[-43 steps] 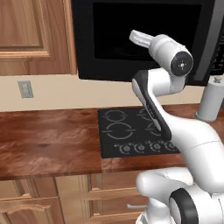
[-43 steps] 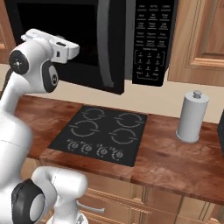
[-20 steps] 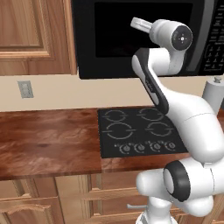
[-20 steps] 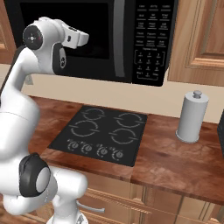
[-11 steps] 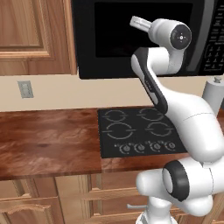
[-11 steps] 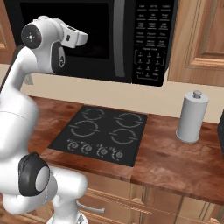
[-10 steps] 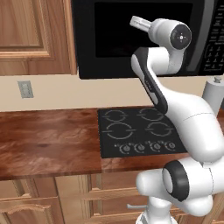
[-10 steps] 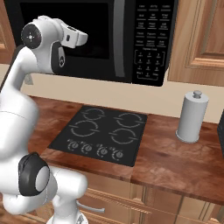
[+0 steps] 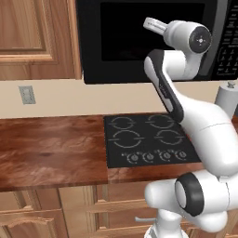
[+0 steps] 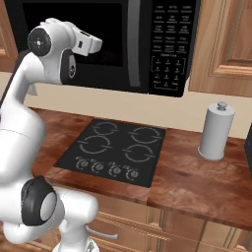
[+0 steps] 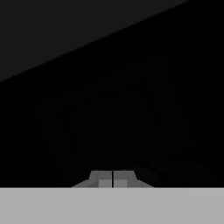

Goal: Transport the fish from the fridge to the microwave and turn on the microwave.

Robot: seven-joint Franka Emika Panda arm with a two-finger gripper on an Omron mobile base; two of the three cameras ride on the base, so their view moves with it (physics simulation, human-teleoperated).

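The black microwave (image 9: 139, 42) hangs over the stove, with its dark window (image 10: 108, 34), grey handle (image 10: 133, 44) and keypad (image 10: 170, 47) in view. My gripper (image 11: 113, 178) is shut with nothing between its fingertips. It is raised close in front of the dark window, and the hand view looks into blackness. In the base views the hand (image 9: 153, 24) (image 10: 90, 43) points at the upper part of the window, left of the handle. The fish and the fridge are out of view.
A black four-burner cooktop (image 9: 148, 142) lies in the wooden counter (image 9: 51, 151) below the microwave. A grey cylindrical canister (image 10: 215, 131) stands at the right. Wooden cabinets (image 9: 32, 37) flank the microwave, and a wall socket (image 9: 27, 95) is at the left.
Two seconds ago the hand was lower, at the window's middle; it has risen to the window's upper part. Over the last second it has hardly moved.
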